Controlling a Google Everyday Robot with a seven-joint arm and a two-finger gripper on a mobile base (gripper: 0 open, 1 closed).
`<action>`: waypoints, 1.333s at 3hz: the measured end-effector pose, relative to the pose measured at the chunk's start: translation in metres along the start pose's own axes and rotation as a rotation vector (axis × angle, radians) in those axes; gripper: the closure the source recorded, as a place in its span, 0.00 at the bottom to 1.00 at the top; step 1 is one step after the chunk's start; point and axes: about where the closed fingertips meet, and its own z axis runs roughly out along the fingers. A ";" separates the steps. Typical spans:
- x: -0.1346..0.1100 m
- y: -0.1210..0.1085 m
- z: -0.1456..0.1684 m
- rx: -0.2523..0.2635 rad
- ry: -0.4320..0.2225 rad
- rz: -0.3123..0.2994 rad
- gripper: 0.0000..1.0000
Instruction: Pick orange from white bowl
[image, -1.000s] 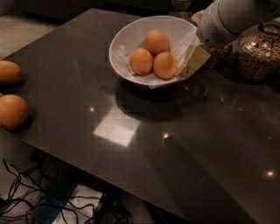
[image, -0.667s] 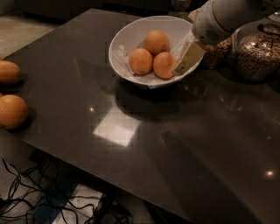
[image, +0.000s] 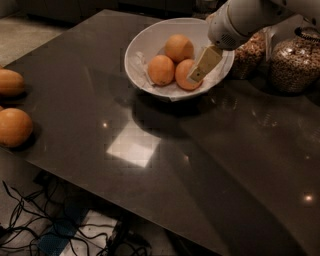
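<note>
Just inside the white bowl (image: 141, 50), jaws hang over the rightmost orange (image: 182, 78) — grip state unclear.

Surfaces: glossy dark counter (image: 150, 165), smooth white bowl (image: 137, 52), matt fruit.
Counter looks like polished stone, mirror-slick, throwing back light patches. Bowl walls smooth with a soft sheen; crinkled paper lining (image: 143, 75) inside, matt and creased. Bowl oranges (image: 161, 69) have a dull, finely dimpled peel, same as the loose oranges (image: 14, 127) at the left edge. Claw (image: 200, 70), set inside the bowl against the fruit, is matt cream, plastic-looking; arm casing (image: 240, 17) is smooth white shell. Glass jars (image: 292, 62) are clear and shiny, with grainy fill.
</note>
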 end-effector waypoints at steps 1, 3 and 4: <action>0.003 0.002 0.008 -0.014 0.009 0.007 0.04; 0.017 0.004 0.029 -0.034 0.041 0.041 0.14; 0.022 0.007 0.039 -0.043 0.062 0.058 0.20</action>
